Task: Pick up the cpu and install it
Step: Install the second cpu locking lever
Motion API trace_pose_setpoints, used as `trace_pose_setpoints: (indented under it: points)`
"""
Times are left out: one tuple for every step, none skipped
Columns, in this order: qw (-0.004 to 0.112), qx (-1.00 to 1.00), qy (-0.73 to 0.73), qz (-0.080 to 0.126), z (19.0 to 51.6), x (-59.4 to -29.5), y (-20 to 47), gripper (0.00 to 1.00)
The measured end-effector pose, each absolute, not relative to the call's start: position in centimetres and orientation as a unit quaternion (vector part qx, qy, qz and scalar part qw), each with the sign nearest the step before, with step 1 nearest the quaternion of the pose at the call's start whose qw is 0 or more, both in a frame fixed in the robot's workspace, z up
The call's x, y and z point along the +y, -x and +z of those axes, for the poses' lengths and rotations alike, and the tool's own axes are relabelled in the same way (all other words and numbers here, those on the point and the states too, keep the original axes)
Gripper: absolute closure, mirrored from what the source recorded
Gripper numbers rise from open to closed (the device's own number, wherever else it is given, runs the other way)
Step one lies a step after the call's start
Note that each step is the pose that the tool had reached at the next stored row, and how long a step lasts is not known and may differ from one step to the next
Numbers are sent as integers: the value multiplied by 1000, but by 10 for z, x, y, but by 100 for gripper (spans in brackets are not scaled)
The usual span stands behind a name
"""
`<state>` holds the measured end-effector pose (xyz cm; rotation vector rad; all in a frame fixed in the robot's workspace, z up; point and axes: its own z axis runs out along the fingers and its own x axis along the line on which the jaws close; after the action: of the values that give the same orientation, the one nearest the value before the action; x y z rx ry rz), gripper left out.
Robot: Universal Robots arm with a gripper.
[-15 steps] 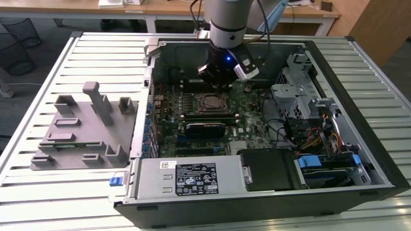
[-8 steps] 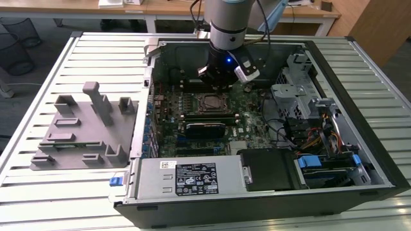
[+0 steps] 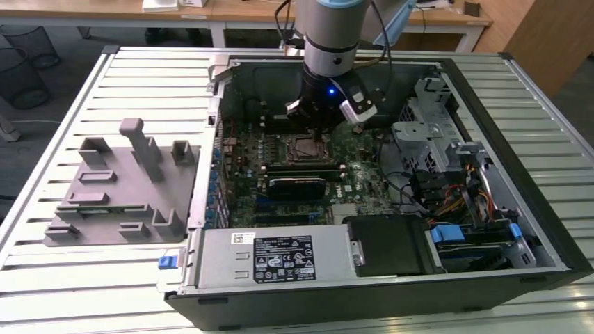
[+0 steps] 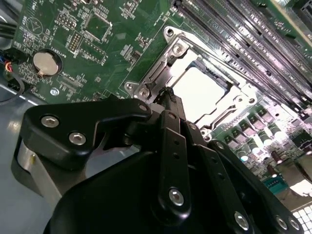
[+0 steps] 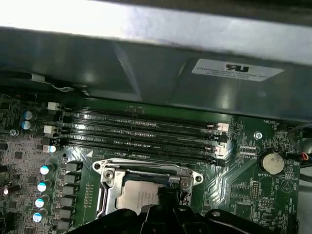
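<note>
Slatted pale metal forms the worktop (image 3: 111,83), and on it an open computer case (image 3: 483,209) lies on its side with the green motherboard (image 3: 357,167) facing up; a grey plastic fixture (image 3: 121,188) sits on the slats toward the exterior view's left. Over the board, the arm reaches straight down, its pincer (image 3: 318,129) hanging just above the metal-framed socket (image 3: 307,147).

In both wrist views the cpu (image 4: 200,92) lies flat inside that socket frame (image 4: 168,61), its silvery-white top facing upward, level with the board. The pincer's black fingers (image 4: 170,105) come to a narrow point, pressed together with nothing between them, the tip at the edge of the chip; whether it actually touches cannot be told. Being square, the cpu (image 5: 139,197) has no long axis; its edges run parallel to the socket frame and to the memory slots (image 5: 141,131) beside it.
</note>
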<state>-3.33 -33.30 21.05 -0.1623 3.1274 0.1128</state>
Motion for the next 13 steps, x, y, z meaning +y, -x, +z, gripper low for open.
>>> trace_pose_setpoints:
  points:
    - [4,998,52,36,211,-333,33,89]
    - [4,998,52,36,212,-333,33,89]
    - [4,998,52,36,218,-333,33,89]
    - [4,998,52,36,221,-333,33,89]
    - [4,998,52,36,225,-333,33,89]
    - [3,998,52,36,228,-333,33,89]
    - [3,998,52,36,230,-333,33,89]
    - [1,998,52,36,231,-333,33,89]
    - [0,998,52,36,231,-333,33,89]
    - [-1,998,52,35,231,-333,33,89]
    - [-2,998,52,35,231,-334,33,89]
    - [-2,998,52,35,231,-336,33,89]
    - [-3,998,52,35,231,-338,33,89]
